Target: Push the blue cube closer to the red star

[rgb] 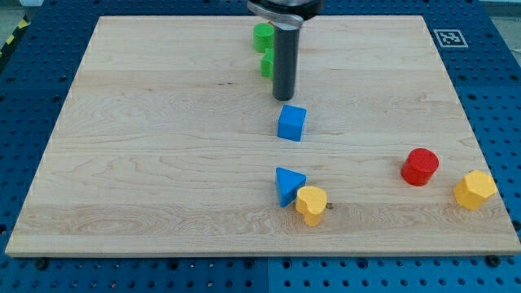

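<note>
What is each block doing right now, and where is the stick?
Blue cube: flat, alone, just below my tip.
My tip: above the cube; contact unclear.
Blue triangle: touching the yellow block.
Red cylinder: upright, alone.
Yellow hexagon: alone.
Green blocks: partly hidden behind the rod.

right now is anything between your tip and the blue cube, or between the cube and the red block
Nothing visible does. My tip is just on the view's top side of the blue cube, with bare board between. The line from the cube to the red block is bare too; the blue triangle lies below it.
</note>
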